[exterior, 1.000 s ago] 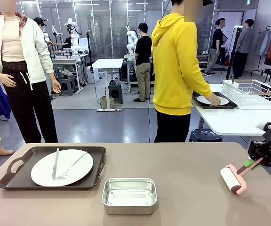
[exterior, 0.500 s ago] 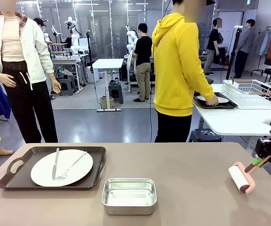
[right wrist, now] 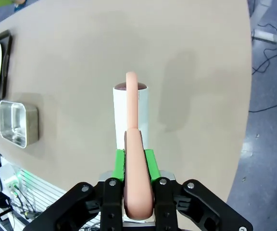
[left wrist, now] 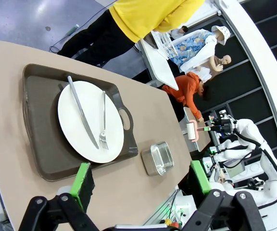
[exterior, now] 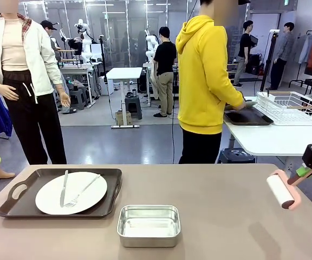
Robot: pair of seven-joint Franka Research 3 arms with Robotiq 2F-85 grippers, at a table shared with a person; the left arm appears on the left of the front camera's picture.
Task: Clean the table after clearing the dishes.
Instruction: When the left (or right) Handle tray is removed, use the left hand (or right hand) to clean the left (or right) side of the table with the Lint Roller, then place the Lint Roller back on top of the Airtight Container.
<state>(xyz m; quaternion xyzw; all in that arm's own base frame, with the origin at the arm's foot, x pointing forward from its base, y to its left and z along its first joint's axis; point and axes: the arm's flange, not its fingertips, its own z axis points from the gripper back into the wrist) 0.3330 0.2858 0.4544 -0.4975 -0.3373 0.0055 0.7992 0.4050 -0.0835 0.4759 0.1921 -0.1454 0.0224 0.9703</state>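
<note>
The right fingers (right wrist: pixel 149 161) were clamped on the pink handle of the lint roller (right wrist: pixel 130 110), whose white drum hung well clear of the desk (exterior: pixel 215 211) near its 3 o'clock edge. The left fingers (left wrist: pixel 83 180) stood spread and empty, looking in from the 9 o'clock end. There one tray (exterior: pixel 111 192) sat uncleared with its plate (exterior: pixel 91 201), knife (exterior: pixel 64 188) and fork (exterior: pixel 85 188), and a steel pan (exterior: pixel 148 225) lay at 6 o'clock. The person (exterior: pixel 202 81) handled the other tray (exterior: pixel 248 118) on the white table beyond 1 o'clock. Rolling now would hardly bump pan or tray — but a hard press could twist the thin handle in the grip.
</note>
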